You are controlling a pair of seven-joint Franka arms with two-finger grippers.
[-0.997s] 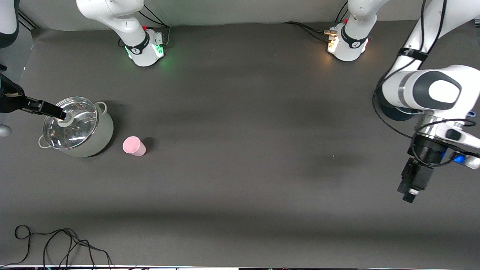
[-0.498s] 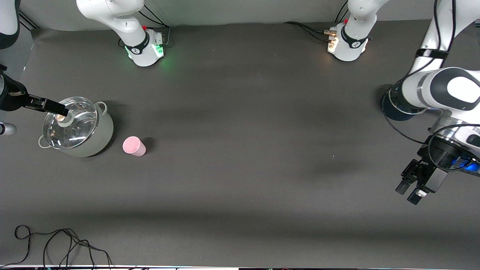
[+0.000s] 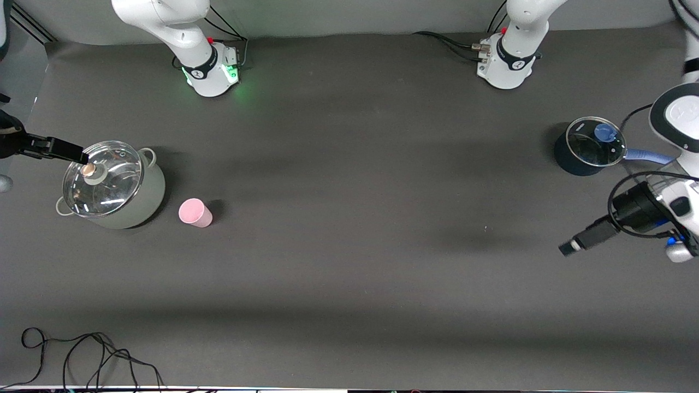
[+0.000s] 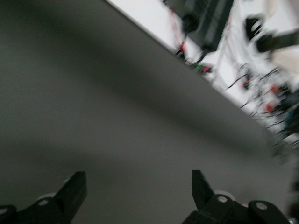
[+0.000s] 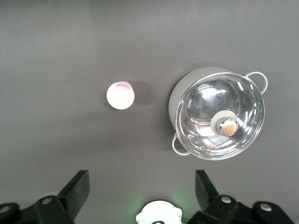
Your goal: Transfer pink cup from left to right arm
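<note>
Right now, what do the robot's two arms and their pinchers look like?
Both arms are glossy white with dark joint bands. The left arm trails looping black cables, with a blue light near its black end effector. The right arm's base glows green; its end effector is slim and black.

No text, label, brand or number can be read anywhere — the black bands on the two arm bases carry small white marks, too small to make out, and nothing else bears any writing.

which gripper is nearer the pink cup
Right. The right gripper is over the big pot beside the pink cup; the left gripper hangs at the left arm's end.
</note>
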